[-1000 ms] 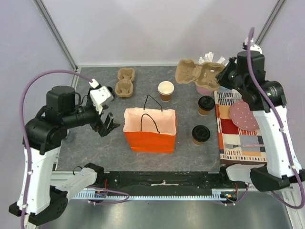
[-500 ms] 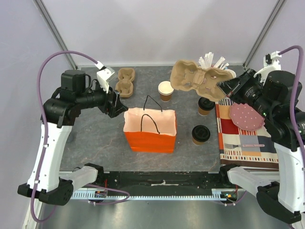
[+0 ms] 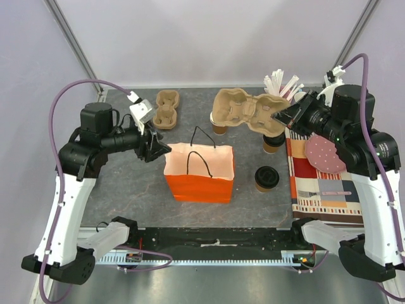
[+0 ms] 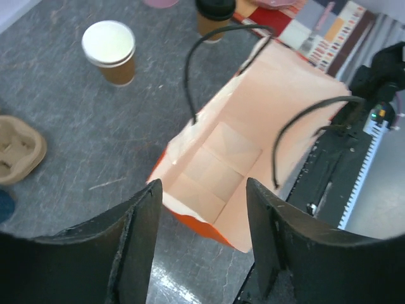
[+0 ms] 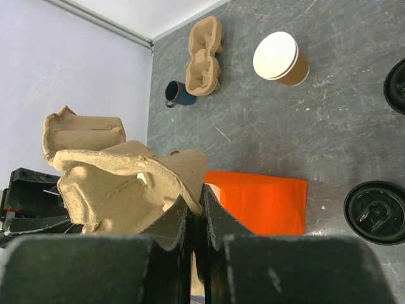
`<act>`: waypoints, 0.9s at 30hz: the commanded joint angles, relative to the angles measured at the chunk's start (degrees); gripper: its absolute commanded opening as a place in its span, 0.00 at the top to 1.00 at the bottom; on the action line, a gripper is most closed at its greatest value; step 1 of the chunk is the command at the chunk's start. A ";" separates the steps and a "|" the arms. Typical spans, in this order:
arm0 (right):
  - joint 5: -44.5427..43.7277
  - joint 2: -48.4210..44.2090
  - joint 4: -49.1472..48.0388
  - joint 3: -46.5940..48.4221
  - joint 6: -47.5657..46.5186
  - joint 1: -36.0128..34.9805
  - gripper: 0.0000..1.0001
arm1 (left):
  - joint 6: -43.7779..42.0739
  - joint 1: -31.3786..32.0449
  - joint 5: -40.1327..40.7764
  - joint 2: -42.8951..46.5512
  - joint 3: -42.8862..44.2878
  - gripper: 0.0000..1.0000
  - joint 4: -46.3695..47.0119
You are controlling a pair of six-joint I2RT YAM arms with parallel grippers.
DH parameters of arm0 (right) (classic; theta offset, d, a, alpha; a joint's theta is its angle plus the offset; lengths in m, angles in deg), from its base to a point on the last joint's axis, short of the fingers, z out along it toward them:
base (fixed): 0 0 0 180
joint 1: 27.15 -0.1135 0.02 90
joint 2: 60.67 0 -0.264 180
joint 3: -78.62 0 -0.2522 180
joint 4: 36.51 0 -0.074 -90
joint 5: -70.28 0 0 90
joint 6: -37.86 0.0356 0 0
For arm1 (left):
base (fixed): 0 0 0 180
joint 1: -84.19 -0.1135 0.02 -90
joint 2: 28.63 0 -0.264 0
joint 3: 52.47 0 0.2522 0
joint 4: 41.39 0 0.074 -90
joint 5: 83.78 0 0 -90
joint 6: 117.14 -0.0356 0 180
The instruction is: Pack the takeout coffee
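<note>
Two kraft cups with black lids, the takeout coffee, stand right of the orange paper bag: one near the front, the other behind it and partly under the carrier. Their lids show in the right wrist view. My right gripper is shut on a rim of a brown pulp cup carrier, held in the air behind and to the right of the bag. My left gripper is open at the bag's left rim, nothing pinched.
A kraft cup with a white lid stands behind the bag. A second pulp carrier and a dark blue mug sit at the back left. A striped cloth, a dotted pink disc and white sticks lie at the right.
My left gripper moved a little closer to the bag's left rim and its jaws narrowed. My right arm carried the pulp carrier leftward, over the cups toward the bag.
</note>
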State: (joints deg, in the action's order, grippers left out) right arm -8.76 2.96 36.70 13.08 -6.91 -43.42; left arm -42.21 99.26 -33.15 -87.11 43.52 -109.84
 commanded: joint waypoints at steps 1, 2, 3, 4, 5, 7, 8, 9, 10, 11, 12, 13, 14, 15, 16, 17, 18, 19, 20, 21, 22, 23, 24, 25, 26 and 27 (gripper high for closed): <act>3.80 -1.76 -3.63 -0.08 -0.93 0.10 1.00 | -6.70 -0.22 -13.92 2.31 4.06 0.39 -3.38; 4.85 -1.41 -3.54 0.54 -1.63 0.10 1.00 | -7.68 -0.22 -16.24 2.75 4.59 0.39 -4.53; 7.30 -0.89 -2.93 1.15 -2.07 0.01 1.00 | -7.87 -0.22 -18.09 3.28 4.86 0.39 -4.98; 8.45 0.25 -2.14 2.38 -2.77 0.10 1.00 | -7.26 -0.22 -20.11 4.15 5.21 0.38 -5.07; 9.33 0.78 -1.35 2.65 -3.04 0.10 1.00 | -6.82 -0.22 -20.82 4.51 5.21 0.38 -4.98; 10.75 1.14 0.06 2.04 -4.01 0.10 1.00 | -6.20 -0.22 -21.01 4.95 4.69 0.38 -4.81; 10.66 0.96 0.24 1.52 -4.45 0.10 1.00 | -6.20 -0.13 -20.92 5.04 4.25 0.38 -4.72; 10.31 0.35 0.32 0.99 -4.71 0.10 1.00 | -6.20 -0.22 -20.83 5.04 3.38 0.37 -4.46; 10.31 0.00 0.33 -0.06 -5.15 0.10 1.00 | -6.20 -0.22 -20.48 4.95 3.11 0.37 -4.19; 10.48 -0.26 0.33 -0.51 -5.24 0.10 1.00 | -6.29 -0.13 -20.39 4.78 2.93 0.36 -4.10; 10.75 -0.53 0.50 -0.95 -5.59 0.10 1.00 | -6.64 -0.22 -20.30 4.43 3.02 0.34 -4.28; 11.44 -0.53 0.50 -1.65 -5.86 0.10 1.00 | -6.99 -0.22 -20.04 4.25 3.37 0.34 -4.71; 11.80 -0.71 0.59 -2.00 -6.47 0.10 1.00 | -7.60 -0.22 -19.95 3.73 3.89 0.33 -5.24; 12.06 -0.71 0.76 -2.35 -6.56 0.10 1.00 | -9.52 -0.22 -19.60 3.55 5.03 0.31 -5.85; 12.07 -0.71 0.77 -2.27 -6.74 0.19 1.00 | -10.58 -0.13 -18.99 3.37 5.56 0.29 -6.82; 11.98 -0.62 0.94 -2.09 -6.65 0.10 1.00 | -11.55 -0.13 -18.46 3.28 6.00 0.28 -8.48; 11.80 -0.36 1.03 -1.74 -6.21 0.10 1.00 | -14.08 -0.22 -17.41 3.02 6.61 0.25 -9.63; 11.11 -0.18 1.20 -0.87 -5.77 0.10 1.00 | -15.68 -0.13 -17.14 2.85 6.88 0.24 -10.86; 10.75 -0.09 1.38 -0.34 -5.34 0.10 1.00 | -17.95 -0.22 -16.88 2.67 7.15 0.23 -14.96; 10.31 0.08 1.64 0.36 -4.37 0.10 1.00 | -23.28 -0.22 -15.74 1.62 8.19 0.23 -17.00; 9.87 0.08 1.73 1.41 -3.84 0.10 1.00 | -23.95 -0.13 -14.43 0.92 8.99 0.23 -18.24; 9.26 0.00 1.73 1.86 -3.31 0.10 1.00 | -23.87 -0.22 -12.76 0.04 10.04 0.22 -19.21; 9.25 -0.09 1.56 2.12 -2.61 0.10 1.00 | -24.47 -0.13 -10.39 -1.36 13.18 0.22 -21.74; 9.60 0.00 1.38 2.30 -2.69 0.10 1.00 | -25.70 -0.13 -9.59 -4.07 15.04 0.21 -23.94; 9.95 0.08 1.47 2.30 -2.61 0.01 1.00 | -26.75 -0.13 -8.62 -5.58 16.71 0.21 -25.79; 10.57 0.00 1.47 2.21 -2.69 0.10 1.00 | -26.59 -0.13 -5.57 -6.73 19.25 0.17 -28.68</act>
State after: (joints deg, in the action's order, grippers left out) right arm 1.21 3.29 38.77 12.82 -11.24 -43.42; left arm -61.64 99.29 -46.00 -89.27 54.69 -128.03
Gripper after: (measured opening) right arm 0.104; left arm 0.788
